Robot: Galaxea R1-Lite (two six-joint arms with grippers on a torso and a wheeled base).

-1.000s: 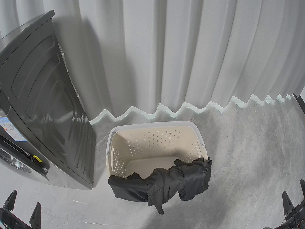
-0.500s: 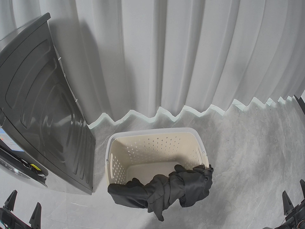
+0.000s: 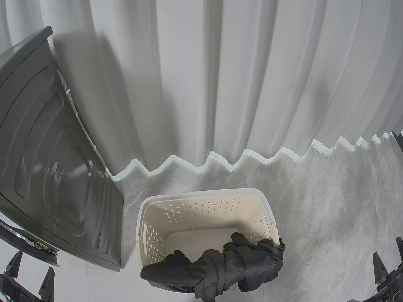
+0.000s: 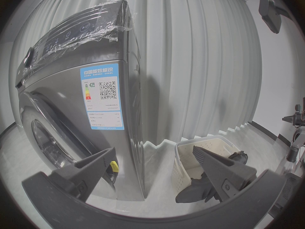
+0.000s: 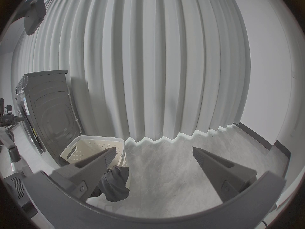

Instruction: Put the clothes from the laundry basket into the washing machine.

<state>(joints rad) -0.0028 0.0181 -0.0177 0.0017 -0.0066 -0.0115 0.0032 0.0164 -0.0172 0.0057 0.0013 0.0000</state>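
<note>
Head view: dark clothes [image 3: 218,269] drape over the near rim of the laundry basket [image 3: 201,194], just beside the washing machine [image 3: 46,168]. Left wrist view: the left gripper [image 4: 153,149] stands wide apart and empty, facing both. Right wrist view: the right gripper [image 5: 154,149] likewise gapes wide, holding nothing

Dark clothes [image 4: 192,191] draped over laundry basket [image 4: 179,166], beside washing machine [image 4: 95,48].
</note>
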